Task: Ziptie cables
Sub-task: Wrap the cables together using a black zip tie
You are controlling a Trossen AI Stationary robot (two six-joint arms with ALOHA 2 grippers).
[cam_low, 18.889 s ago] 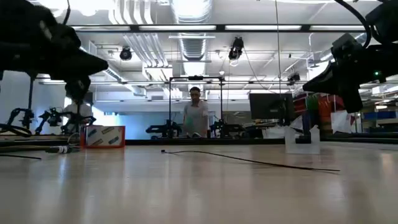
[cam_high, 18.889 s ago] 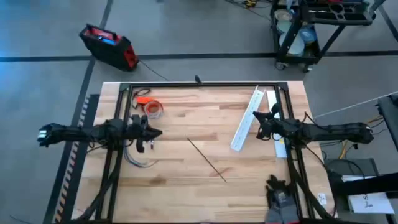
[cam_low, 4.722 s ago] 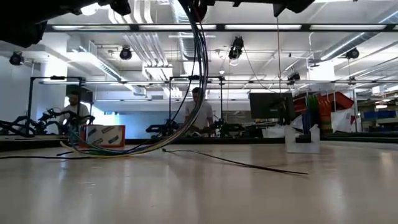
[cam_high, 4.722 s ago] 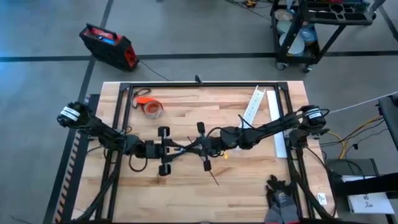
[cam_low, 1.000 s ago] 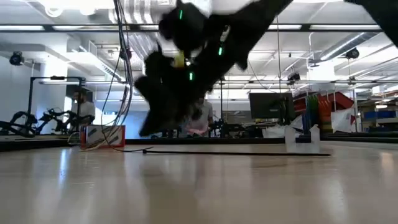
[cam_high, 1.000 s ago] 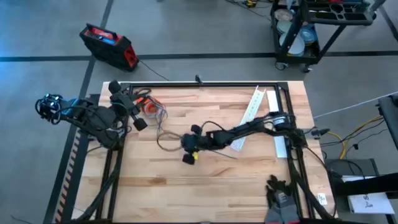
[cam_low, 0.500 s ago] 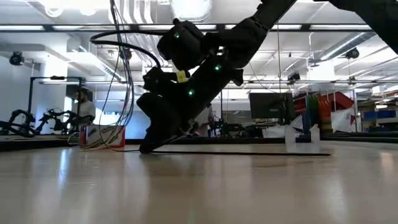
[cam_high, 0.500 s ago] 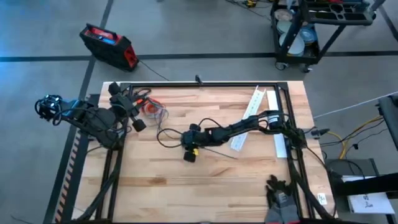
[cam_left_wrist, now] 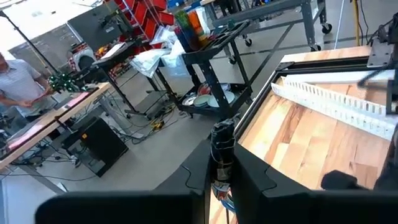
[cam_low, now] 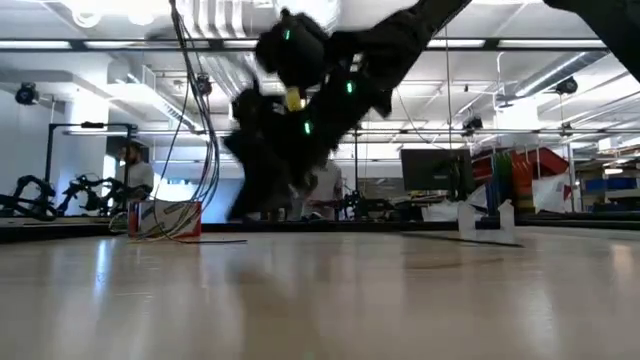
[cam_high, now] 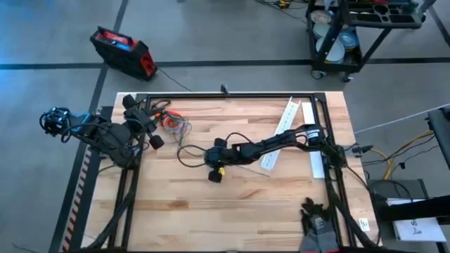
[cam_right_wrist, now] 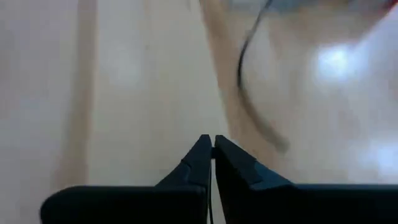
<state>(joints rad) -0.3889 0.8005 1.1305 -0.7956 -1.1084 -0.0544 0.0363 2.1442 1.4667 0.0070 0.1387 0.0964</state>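
Note:
The cables [cam_high: 184, 150] hang as a loose bundle [cam_low: 203, 120] from my left gripper [cam_high: 151, 121], which is raised at the table's far left and shut on them. Their lower loop lies on the wood. The ziptie [cam_high: 249, 169] is a thin dark strip running right from my right gripper [cam_high: 213, 163] at the table's middle. Its right part [cam_low: 460, 237] lies on the table. My right gripper [cam_right_wrist: 211, 140] has its fingers together, and a hair-thin dark line runs between them. My left gripper pinches the cable bundle [cam_left_wrist: 221, 148] between its two fingers, with a stretch of the bundle standing up past the fingertips. The bundle hangs slack below the gripper, and its loop [cam_high: 181, 156] rests on the table. My right gripper pinches the ziptie's left end between its fingertips [cam_right_wrist: 200, 152], slanting down from the table's right side. The fingers hide the contact itself. The strip's right end stays on the table.
A long white slotted channel [cam_high: 281, 133] lies slanted at the far right, just behind my right arm. An orange tape roll [cam_high: 171, 121] sits under the hanging cables at the far left. People show in the room beyond the table.
My right gripper went down onto the ziptie's left end on the table, then rose a little. The strip's left part has left the table, while its right part still lies there.

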